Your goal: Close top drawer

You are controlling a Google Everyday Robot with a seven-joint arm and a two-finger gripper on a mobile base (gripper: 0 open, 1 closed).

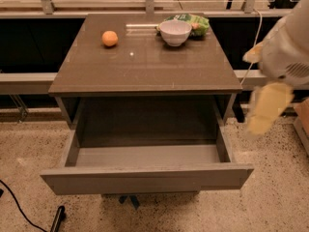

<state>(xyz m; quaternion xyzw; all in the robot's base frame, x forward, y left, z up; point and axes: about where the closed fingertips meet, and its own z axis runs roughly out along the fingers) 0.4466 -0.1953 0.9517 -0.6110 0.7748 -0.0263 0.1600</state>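
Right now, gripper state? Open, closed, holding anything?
Gripper: open, holding nothing. It is at the right of the view, beside the open top drawer, not touching it.

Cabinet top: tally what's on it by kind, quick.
orange: 1
bowl: 1
green bag: 1
total: 3
The gripper hangs right of the open top drawer, apart from it.

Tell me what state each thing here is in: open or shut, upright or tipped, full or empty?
top drawer: pulled wide open, nothing inside.
gripper: hangs right of the cabinet, touching nothing.
white bowl: upright on the cabinet top, contents hidden.
orange: whole, resting on the cabinet top.
green packet: lying behind the bowl.
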